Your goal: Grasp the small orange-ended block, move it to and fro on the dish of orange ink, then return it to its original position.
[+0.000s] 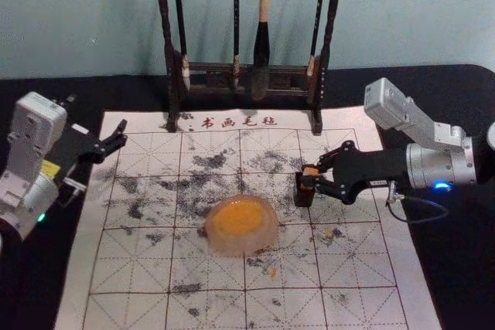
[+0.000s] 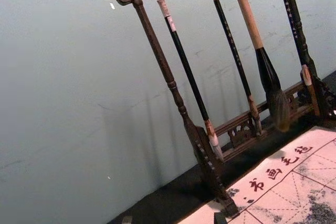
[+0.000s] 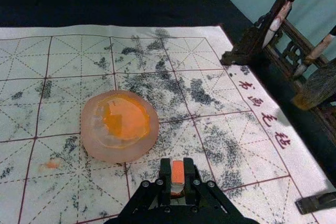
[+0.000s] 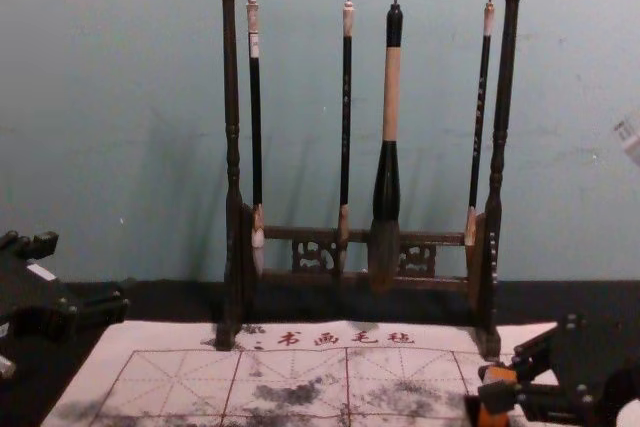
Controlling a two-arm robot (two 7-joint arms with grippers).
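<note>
The right gripper (image 1: pixel 314 172) is at the small orange-topped block, right of the ink dish. In the right wrist view, the right gripper (image 3: pixel 177 174) is shut on the small block (image 3: pixel 178 171), its orange end showing between the fingers. The block (image 4: pixel 499 375) also shows in the chest view, between the right gripper's fingers. Orange ink lies in the round pinkish dish (image 1: pixel 219 241) on the mat. My left gripper (image 1: pixel 97 121) is parked over the left edge, open and empty; its two tips show in the left wrist view (image 2: pixel 173 219).
Behind the dish and block stands a dark wooden rack (image 4: pixel 232 157) with several hanging brushes. The gridded white mat (image 1: pixel 139 268) has black smudges and red lettering along its back edge. A black cloth (image 1: pixel 433 98) surrounds it.
</note>
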